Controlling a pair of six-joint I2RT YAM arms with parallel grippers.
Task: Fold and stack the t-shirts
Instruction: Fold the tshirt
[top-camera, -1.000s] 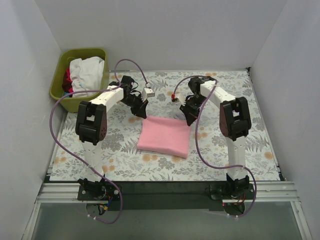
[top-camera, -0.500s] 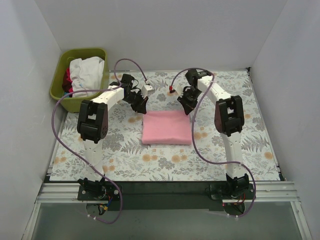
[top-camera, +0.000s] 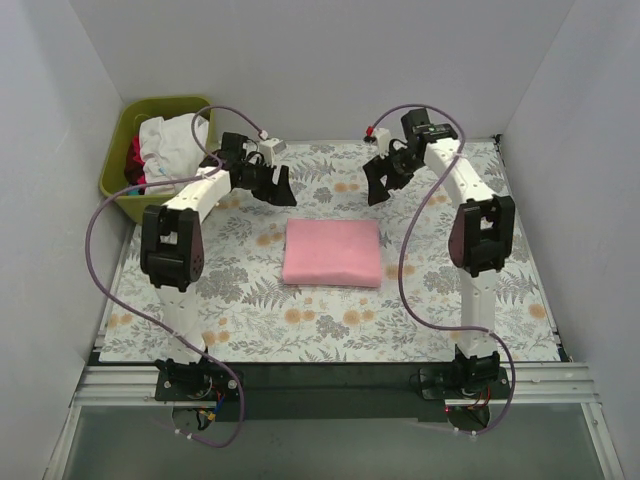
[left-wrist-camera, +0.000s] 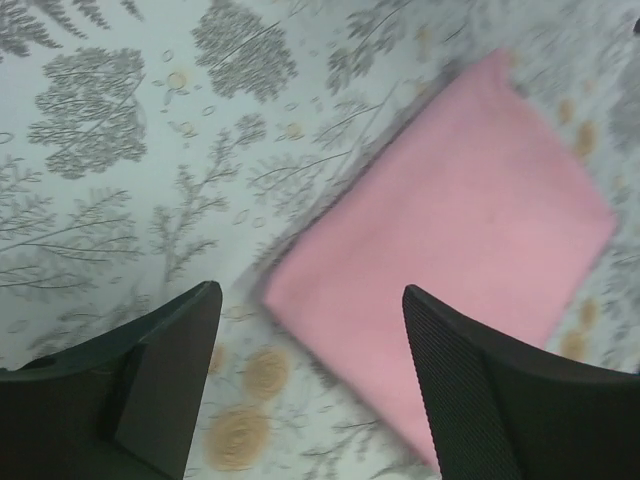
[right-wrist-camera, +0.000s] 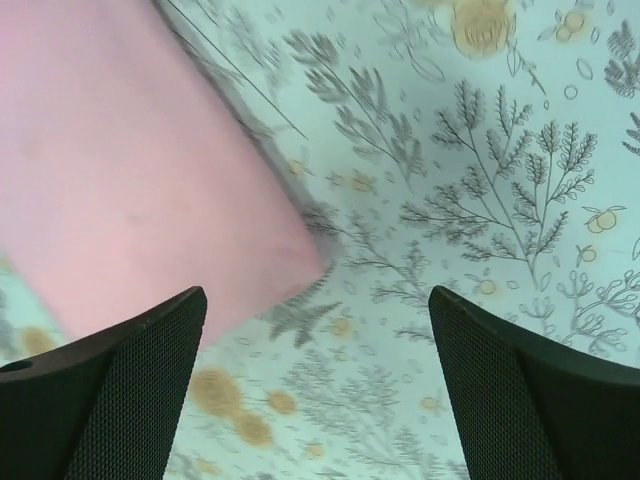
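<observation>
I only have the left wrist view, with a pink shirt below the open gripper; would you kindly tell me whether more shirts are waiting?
Observer: Yes. A green bin at the far left corner of the table holds a white garment and a red garment.
Operator: Thank you. Where is the right gripper?
Observer: The right gripper hangs open above the table, beyond the far right corner of the pink shirt, holding nothing.
Operator: And does the shirt look fully folded?
Observer: From above it lies as a neat rectangle, flat on the table, with nothing stacked on it.
</observation>
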